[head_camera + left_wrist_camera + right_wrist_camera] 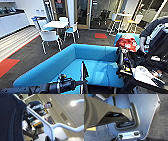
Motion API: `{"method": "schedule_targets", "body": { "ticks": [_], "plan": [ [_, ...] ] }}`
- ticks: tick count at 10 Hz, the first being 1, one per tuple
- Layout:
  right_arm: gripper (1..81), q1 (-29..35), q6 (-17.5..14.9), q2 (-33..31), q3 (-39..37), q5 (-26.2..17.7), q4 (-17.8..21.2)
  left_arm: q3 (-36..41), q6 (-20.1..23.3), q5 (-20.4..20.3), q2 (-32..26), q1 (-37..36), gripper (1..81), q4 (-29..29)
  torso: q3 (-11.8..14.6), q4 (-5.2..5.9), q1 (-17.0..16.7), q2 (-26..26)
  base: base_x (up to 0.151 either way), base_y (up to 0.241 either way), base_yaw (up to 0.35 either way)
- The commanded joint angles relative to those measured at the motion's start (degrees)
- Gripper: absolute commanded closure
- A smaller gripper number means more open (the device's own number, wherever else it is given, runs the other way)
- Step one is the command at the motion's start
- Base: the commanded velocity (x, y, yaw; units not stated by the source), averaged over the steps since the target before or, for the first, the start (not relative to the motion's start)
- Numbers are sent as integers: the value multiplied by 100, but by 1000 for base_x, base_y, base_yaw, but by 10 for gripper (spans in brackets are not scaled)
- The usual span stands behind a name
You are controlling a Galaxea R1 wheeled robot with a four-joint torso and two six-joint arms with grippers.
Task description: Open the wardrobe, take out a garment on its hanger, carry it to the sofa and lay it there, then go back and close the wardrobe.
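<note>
**Left arm at the sofa with the hanger**

- Head view: blue sofa directly ahead, seat wide open to the camera. Left arm comes in low from the left, left gripper over the sofa's front edge.
- A thin dark vertical strip hangs at the gripper: looks like the garment seen edge-on.
- Left wrist view: white hanger close to the camera, black garment draped on it. Left fingers: nearly closed, clamping the hanger.
- Right gripper: fingers fully open.
- Red item on the sofa's far right end. Person with a control rig just beyond it.
- White chairs and a surface behind the sofa.
</note>
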Motion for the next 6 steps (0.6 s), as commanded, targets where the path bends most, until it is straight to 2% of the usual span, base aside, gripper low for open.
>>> {"method": "schedule_targets", "body": {
  "ticks": [1,4,6],
  "plan": [
    [10,51,-34,31,56,-340,-93,-144,-538,-618,-213,-1312,811,84,2,0,0,0,0,0,0],
    [10,59,-42,49,29,-357,-93,-636,-1251,-698,-73,-1988,811,93,-63,0,0,2,0,0,0],
    [10,60,-42,92,-32,-366,-76,-1074,-1487,-653,287,-2401,811,84,-65,0,0,2,0,0,0]
  ]
}}
